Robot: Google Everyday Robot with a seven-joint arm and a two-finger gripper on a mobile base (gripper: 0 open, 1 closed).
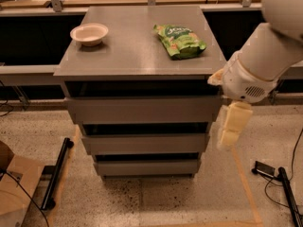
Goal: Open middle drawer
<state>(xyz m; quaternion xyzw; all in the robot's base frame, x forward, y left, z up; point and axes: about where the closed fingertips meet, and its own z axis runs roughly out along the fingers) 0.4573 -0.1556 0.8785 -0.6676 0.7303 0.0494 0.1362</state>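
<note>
A grey cabinet has three stacked drawer fronts. The middle drawer (145,144) is a long flat grey panel between the wider top drawer (142,110) and the narrower bottom drawer (147,167). All three look pushed in. My gripper (230,130) hangs down from the white arm (265,56) at the cabinet's right side, level with the top drawer's right end and just beside it. It holds nothing that I can see.
On the cabinet top (128,51) sit a white bowl (89,33) at the back left and a green snack bag (180,40) at the back right. A cardboard box (12,193) and a black bar (56,174) lie on the floor at left; cables (279,178) at right.
</note>
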